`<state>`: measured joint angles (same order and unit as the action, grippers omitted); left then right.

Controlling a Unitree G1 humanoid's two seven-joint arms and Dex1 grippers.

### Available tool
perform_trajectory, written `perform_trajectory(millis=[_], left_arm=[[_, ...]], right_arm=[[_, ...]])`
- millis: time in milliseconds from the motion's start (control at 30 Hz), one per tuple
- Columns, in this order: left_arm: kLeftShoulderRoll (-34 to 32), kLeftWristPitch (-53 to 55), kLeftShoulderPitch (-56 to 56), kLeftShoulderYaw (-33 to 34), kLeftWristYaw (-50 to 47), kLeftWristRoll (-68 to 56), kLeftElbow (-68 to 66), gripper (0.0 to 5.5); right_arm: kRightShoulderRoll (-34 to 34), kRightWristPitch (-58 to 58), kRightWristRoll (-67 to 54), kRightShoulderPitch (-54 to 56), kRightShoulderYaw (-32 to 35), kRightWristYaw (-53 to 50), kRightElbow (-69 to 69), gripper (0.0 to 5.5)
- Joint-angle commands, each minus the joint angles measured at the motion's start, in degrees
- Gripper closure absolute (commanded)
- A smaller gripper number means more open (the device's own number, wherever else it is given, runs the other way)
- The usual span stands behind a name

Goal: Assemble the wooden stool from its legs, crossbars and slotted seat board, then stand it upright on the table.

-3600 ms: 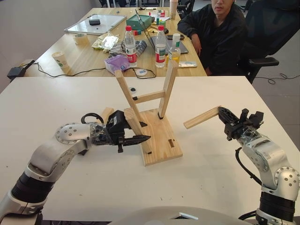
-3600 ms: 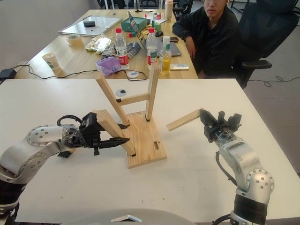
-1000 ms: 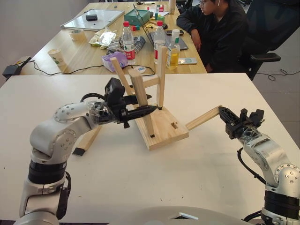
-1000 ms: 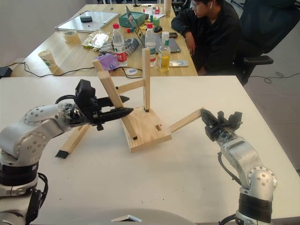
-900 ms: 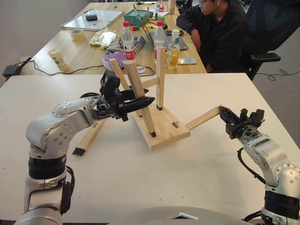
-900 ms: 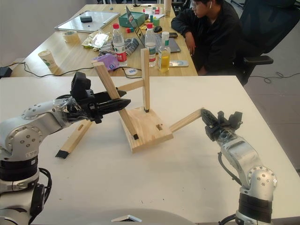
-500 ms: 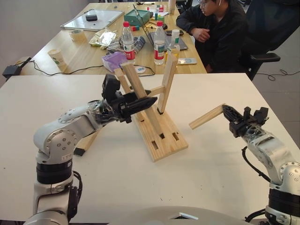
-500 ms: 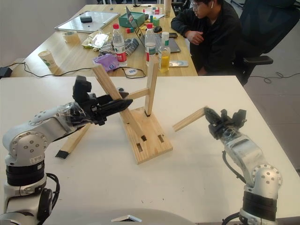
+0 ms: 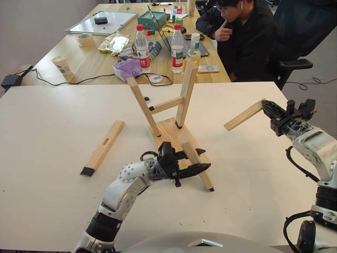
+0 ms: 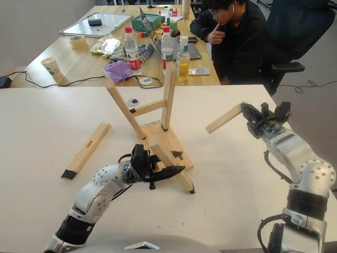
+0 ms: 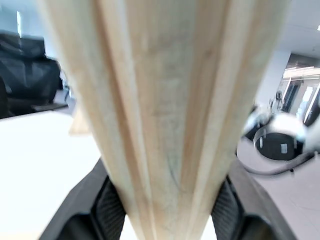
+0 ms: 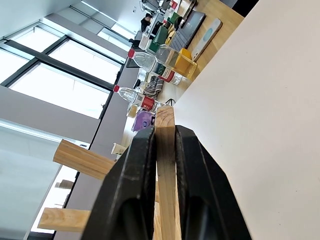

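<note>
You see the slotted seat board [image 9: 188, 141] lying flat on the white table [image 9: 52, 132], near the middle. Two legs stand up from it, both tilted: the left leg [image 9: 143, 105] leans away to the left and the right leg [image 9: 185, 95] is nearly upright. A crossbar [image 9: 167, 105] joins them about halfway up.

Your left gripper [image 9: 200, 168] is low over the near edge of the board. Its fingers [image 11: 110, 210] are closed around a third leg [image 9: 206, 182] — the left wrist view shows a dark pad pressed on each side of the wood. This leg lies slanted across the board, and its black-tipped end points down to the table on the near right.

Your right gripper [image 9: 267, 107] is in the air at the right, well apart from the board. Its two fingers [image 12: 142, 175] pinch a wooden bar [image 9: 243, 116], which sticks out toward the stool parts and touches nothing else.

A fourth leg [image 9: 103, 147] lies loose on the table to the left.
</note>
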<state>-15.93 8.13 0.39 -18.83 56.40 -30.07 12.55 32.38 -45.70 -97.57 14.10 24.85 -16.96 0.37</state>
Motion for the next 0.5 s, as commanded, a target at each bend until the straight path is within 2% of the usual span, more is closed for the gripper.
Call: perform_trajectory(millis=[33,267,300,500], left_arm=[[-3.3,-6.49,3.61,0.38,2.87,5.18,-5.52,3.48],[-8.24,-10.86,5.32,2.61,5.26,6.21,-8.38,3.48],[-9.46,-10.08,5.67,2.56,6.03,5.9,-8.43,3.1],[-14.73,-3.82,7.38,2.82,9.71,5.74,-10.0,1.99]], right_arm=[[0.94,-1.79,0.85,1.58,0.43,0.39,1.03,5.12],[0.5,-3.13,1.59,2.09,1.02,0.69,0.95,5.12],[0.29,-3.13,1.54,1.93,1.11,0.64,0.55,5.12],[-1.01,-2.86,1.43,0.67,1.32,0.23,-1.62,5.12]])
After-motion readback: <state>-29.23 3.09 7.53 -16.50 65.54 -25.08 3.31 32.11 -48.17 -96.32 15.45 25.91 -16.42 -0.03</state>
